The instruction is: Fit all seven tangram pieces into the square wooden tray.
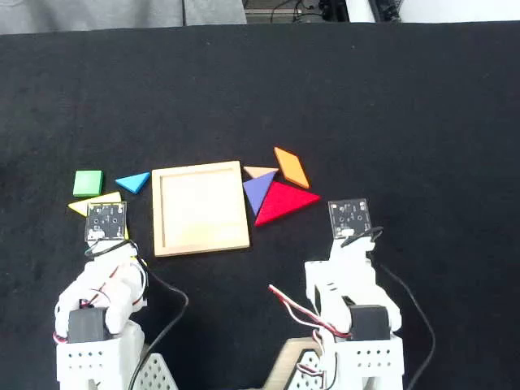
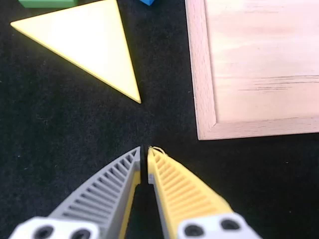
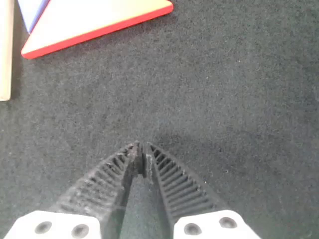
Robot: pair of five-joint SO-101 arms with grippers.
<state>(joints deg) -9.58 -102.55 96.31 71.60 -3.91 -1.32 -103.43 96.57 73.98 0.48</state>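
With the tray empty at bench centre and the fingers of the left gripper and right gripper fully closed on nothing, open the left one wide before descending squarely on the yellow triangle left of the tray.

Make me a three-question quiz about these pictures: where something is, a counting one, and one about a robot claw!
1. Where is the green square, compared with the tray? A) inside it B) on the left arm's side C) on the right arm's side
2. How many pieces lie inside the tray? A) none B) three C) seven
3. The left gripper is: A) wide open B) shut, empty C) gripping a piece
Answers: 1 B, it lies left of the tray; 2 A, bare wood inside; 3 B, tips touch, nothing between.
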